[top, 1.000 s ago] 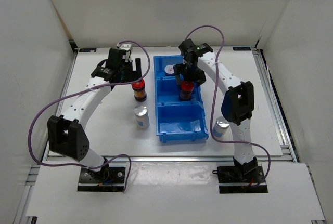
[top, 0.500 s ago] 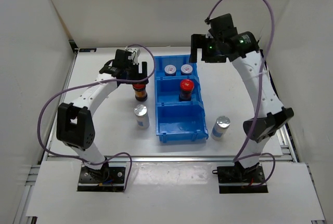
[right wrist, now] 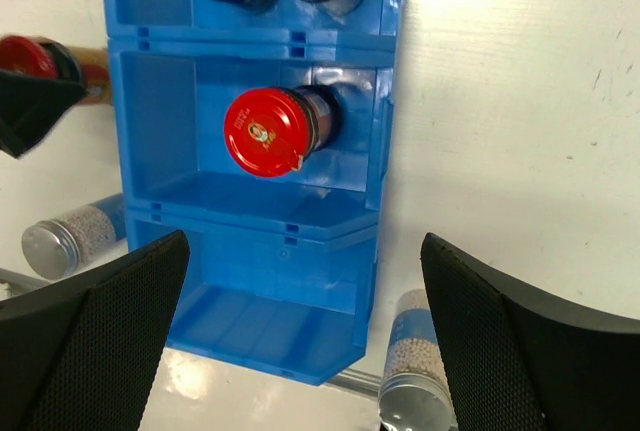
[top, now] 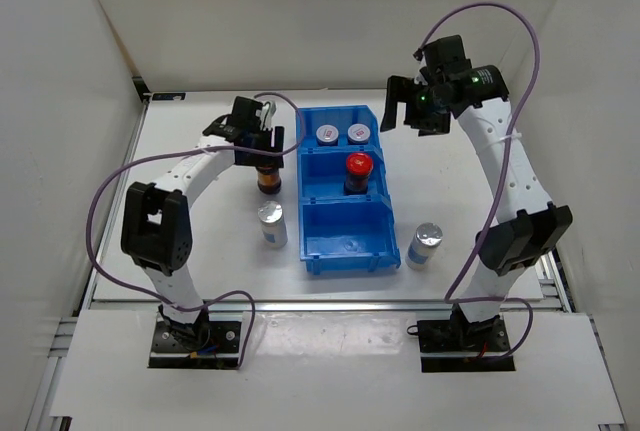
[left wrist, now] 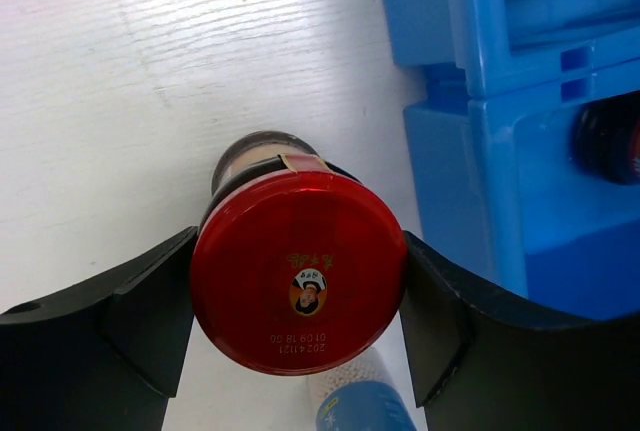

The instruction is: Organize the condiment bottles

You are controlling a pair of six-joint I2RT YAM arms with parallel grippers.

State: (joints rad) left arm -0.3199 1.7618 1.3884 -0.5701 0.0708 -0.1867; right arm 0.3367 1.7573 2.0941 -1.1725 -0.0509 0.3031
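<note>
Now, bench [top: 200, 261] carries blue bin [top: 350, 264] just right of left claw [top: 265, 149] & below right claw [top: 410, 116]. Left claw is clamped on red-cap bottle [left wrist: 297, 286] standing on bench; right claw spread wide, holding nothing. 2nd red-cap bottle [top: 358, 166] stands in bin's mid compartment.

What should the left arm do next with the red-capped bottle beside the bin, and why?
Probably lift it straight up, then over the bin wall. The left fingers look closed on both sides of the red-capped bottle, which stands on the table left of the blue bin. Its twin already stands in the middle compartment with room beside it.
</note>
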